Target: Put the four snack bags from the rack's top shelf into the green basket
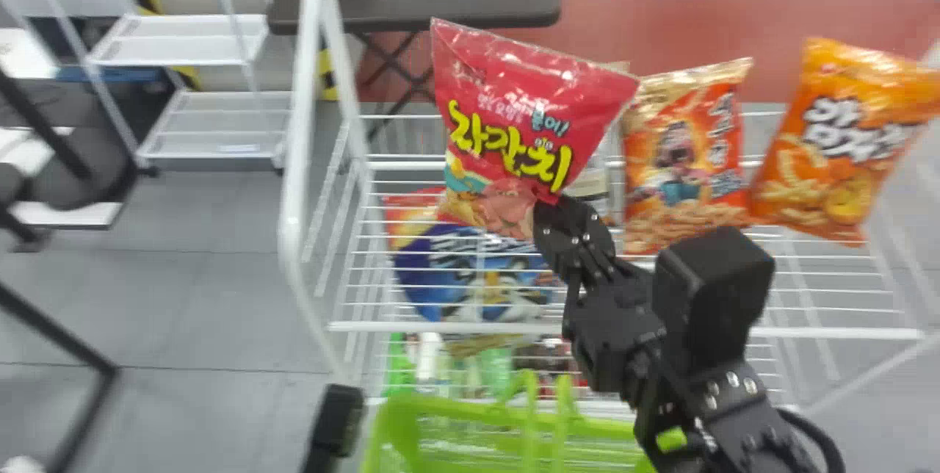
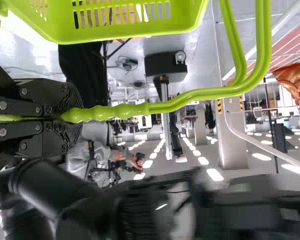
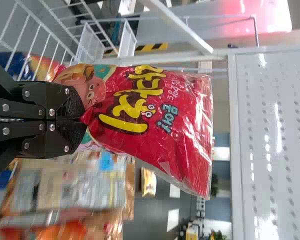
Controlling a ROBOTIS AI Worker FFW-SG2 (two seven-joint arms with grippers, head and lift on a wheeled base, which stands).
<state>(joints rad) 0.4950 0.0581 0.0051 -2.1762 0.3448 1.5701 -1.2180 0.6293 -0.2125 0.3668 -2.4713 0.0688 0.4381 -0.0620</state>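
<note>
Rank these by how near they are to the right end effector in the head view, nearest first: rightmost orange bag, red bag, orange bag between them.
1. Red bag: held in the right end effector.
2. Middle orange bag: next, just to its right.
3. Rightmost orange bag: farthest, beyond the middle one.
</note>
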